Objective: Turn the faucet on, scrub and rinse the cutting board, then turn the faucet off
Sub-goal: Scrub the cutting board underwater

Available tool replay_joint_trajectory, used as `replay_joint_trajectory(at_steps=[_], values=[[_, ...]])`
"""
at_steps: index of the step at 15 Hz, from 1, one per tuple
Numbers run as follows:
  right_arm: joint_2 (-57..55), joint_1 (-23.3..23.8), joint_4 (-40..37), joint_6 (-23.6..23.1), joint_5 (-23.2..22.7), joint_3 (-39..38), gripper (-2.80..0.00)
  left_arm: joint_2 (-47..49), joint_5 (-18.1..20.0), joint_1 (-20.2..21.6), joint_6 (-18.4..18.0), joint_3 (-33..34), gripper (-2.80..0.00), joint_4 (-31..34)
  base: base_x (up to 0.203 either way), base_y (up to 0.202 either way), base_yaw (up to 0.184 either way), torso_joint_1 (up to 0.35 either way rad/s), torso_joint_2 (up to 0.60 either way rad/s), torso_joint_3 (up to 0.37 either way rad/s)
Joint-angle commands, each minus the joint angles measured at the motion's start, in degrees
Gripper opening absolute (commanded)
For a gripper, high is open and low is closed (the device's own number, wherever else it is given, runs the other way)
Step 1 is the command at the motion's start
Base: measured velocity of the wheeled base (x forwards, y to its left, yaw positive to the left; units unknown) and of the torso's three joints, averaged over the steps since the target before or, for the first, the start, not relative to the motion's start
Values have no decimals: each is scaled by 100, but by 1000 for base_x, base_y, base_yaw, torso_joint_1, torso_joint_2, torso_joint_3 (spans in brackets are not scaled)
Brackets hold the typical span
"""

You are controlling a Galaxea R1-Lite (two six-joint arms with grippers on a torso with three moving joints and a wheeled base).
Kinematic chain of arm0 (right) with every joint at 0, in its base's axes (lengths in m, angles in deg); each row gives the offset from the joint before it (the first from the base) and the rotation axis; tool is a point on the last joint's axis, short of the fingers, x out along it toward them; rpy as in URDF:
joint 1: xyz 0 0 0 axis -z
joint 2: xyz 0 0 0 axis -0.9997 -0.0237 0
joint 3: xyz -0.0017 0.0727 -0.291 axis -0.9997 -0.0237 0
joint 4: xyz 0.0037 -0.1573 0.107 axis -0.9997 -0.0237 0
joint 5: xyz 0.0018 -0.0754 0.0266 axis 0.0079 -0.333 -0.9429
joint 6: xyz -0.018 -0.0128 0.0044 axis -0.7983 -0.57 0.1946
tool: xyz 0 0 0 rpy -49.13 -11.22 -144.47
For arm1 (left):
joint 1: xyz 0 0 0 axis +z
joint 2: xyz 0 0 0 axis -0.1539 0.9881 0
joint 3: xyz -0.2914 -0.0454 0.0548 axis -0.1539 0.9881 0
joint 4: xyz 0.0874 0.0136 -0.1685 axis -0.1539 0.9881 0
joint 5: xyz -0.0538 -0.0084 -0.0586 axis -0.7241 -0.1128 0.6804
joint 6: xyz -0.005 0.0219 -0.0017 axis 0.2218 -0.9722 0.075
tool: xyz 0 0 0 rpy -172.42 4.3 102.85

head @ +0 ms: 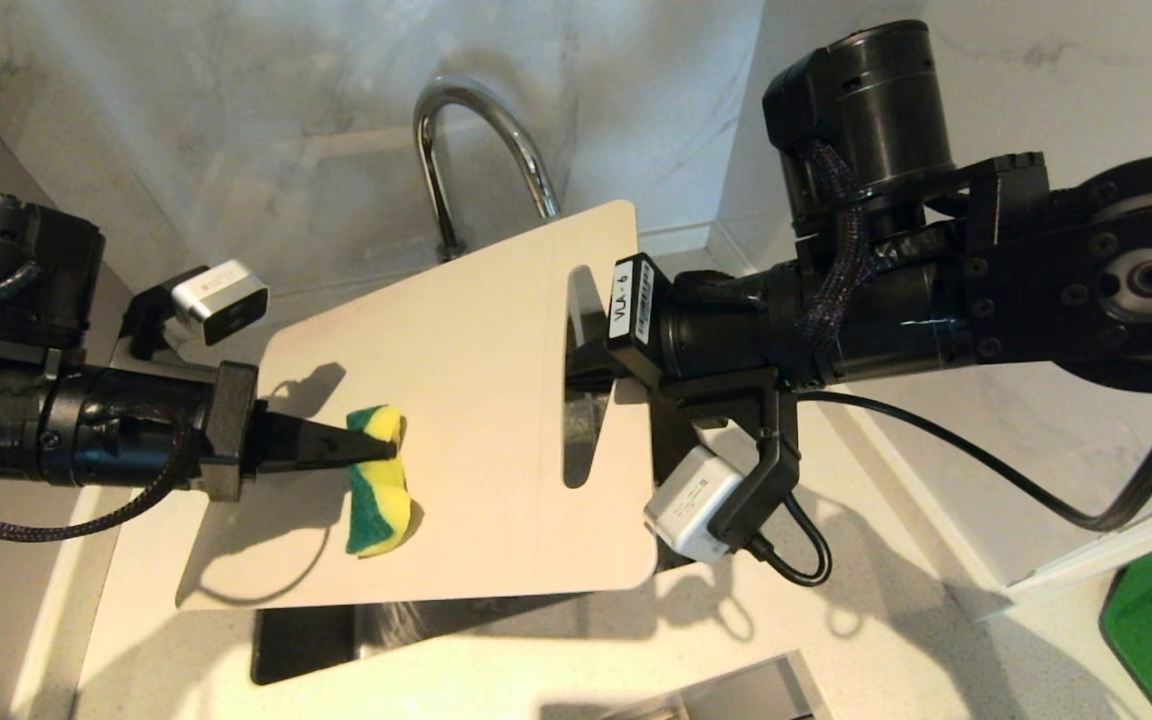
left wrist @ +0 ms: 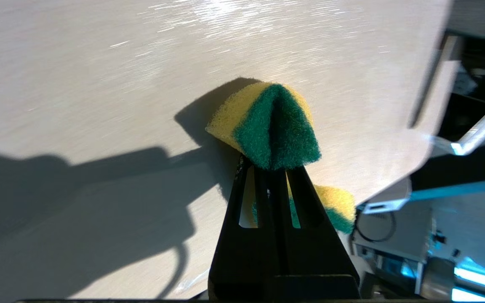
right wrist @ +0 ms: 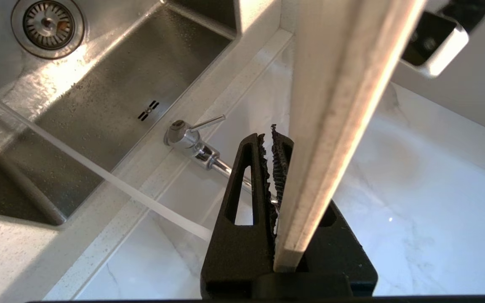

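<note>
Head view: left gripper [head: 376, 445] presses sponge [head: 379, 482] against cutting board [head: 476, 340].

the cutting board [head: 466, 400] is hanging over the sink [right wrist: 99, 105], blocking the way down from above; the faucet [head: 476, 150] is arching close behind it, while table [head: 886, 640] on the right is lying open.

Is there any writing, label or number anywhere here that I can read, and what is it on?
"VLA-6": black print on a white label stuck on the wrist of the right arm, just behind the right gripper that clamps the cutting board; the last characters are small, so I am not sure of them.
A smaller printed strip beside it on the same label: too small to read.
Nothing readable on the sponge, the faucet or the camera housings.
</note>
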Motion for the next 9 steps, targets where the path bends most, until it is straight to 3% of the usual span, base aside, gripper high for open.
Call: replay_joint_trajectory(at_steps=[1,5,9], values=[[4,-6,2,-85,-23,-7,-280,27,21,287,-172,230,-280,7,0,0,0,0,0,0],[43,-6,2,-78,-15,-42,-280,42,123,914,-538,730,-280,-100,0,0,0,0,0,0],[104,-4,2,-78,-15,-96,-280,248,521,1702,-865,1253,-280,-434,0,0,0,0,0,0]])
